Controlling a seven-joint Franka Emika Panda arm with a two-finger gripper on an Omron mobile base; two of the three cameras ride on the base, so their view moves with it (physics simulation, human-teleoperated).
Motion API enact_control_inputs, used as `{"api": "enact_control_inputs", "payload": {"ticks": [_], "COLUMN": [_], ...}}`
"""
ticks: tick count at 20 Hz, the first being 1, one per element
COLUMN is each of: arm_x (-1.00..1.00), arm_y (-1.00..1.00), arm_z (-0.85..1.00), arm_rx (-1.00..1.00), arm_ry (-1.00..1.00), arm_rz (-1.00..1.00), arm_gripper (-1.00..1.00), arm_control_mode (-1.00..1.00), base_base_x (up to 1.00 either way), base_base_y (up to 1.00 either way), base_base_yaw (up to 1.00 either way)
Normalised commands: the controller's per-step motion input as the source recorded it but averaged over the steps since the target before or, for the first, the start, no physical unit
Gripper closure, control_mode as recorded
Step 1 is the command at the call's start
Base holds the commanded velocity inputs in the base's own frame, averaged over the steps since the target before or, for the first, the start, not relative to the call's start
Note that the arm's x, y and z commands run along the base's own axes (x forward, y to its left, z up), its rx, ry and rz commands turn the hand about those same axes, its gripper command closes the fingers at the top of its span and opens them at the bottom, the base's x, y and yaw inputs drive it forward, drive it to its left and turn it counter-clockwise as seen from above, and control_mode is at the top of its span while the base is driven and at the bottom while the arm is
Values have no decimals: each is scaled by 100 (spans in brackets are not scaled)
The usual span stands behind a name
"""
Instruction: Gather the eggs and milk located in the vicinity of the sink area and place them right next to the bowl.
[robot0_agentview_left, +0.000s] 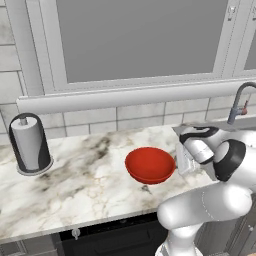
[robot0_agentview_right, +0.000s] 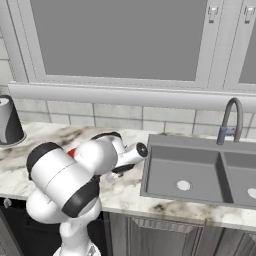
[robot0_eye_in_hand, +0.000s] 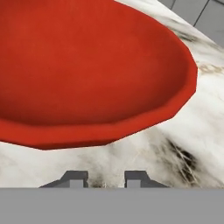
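The jaws (robot0_eye_in_hand: 104, 178), open with nothing visible between them, sit low over the table (robot0_eye_in_hand: 144, 157) just beside the bowl (robot0_eye_in_hand: 87, 65), the bowl's rim directly ahead.

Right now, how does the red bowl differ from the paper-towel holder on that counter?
The bowl is bright red, the paper-towel holder black and grey with a white roll. The bowl is low, wide and open on top; the holder stands tall and upright. The bowl sits near the robot's hand, the holder far off toward the wall. Both rest on the marble counter.
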Motion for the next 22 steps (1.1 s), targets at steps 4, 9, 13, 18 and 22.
{"api": "enact_control_inputs", "payload": {"ticks": [4,9,13,18,22], "arm_x": [0,0,0,-3,-17], "arm_y": [1,8,7,1,0], "arm_z": [-21,-16,-10,-7,-2], "arm_rx": [0,0,0,0,0], "arm_ry": [0,0,0,0,0], "arm_rz": [6,4,3,2,0], "arm_gripper": [-100,-100,-100,-100,-100], "arm_control_mode": [-100,-100,-100,-100,-100], "base_base_x": [0,0,0,0,0], "base_base_y": [0,0,0,0,0], "base_base_yaw": [0,0,0,0,0]}}
